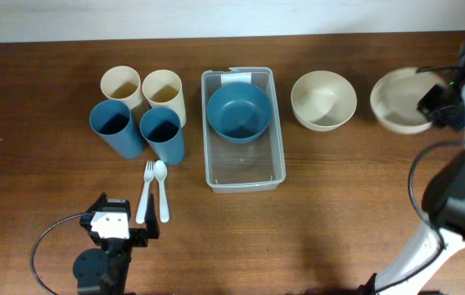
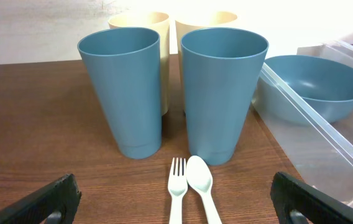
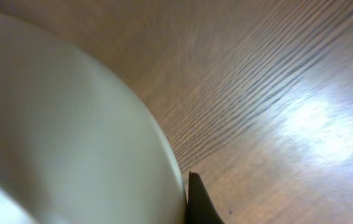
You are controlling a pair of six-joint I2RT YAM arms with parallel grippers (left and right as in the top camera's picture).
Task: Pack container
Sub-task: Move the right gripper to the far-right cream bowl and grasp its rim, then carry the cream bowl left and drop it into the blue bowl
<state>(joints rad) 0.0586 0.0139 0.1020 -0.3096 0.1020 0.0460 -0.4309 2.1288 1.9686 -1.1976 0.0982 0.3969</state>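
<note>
A clear plastic container [image 1: 244, 176] sits lengthwise at the middle of a wooden table [image 1: 44, 188], a blue bowl [image 1: 238, 111] resting in its far end and the near end showing only its clear floor. At the table's right edge, the right gripper [image 1: 431, 102] grips the rim of a cream bowl [image 1: 398, 100], which appears blurred from overhead. In the right wrist view one dark finger [image 3: 196, 200] lies against the bowl's outer wall, while the other finger is hidden. A second cream bowl [image 1: 323, 100] stands on the table between that bowl and the container, just beside the container's right wall.

Left of the container, two cream cups [image 1: 122, 84] stand upright at the back with two blue cups [image 1: 163, 133] in front of them, all close together. A white fork [image 1: 146, 192] and white spoon [image 1: 161, 190] lie side by side just in front of the blue cups. The left gripper [image 1: 122, 223] hangs low over the near edge, facing the cutlery, its fingers [image 2: 46, 200] spread wide apart and holding nothing.
</note>
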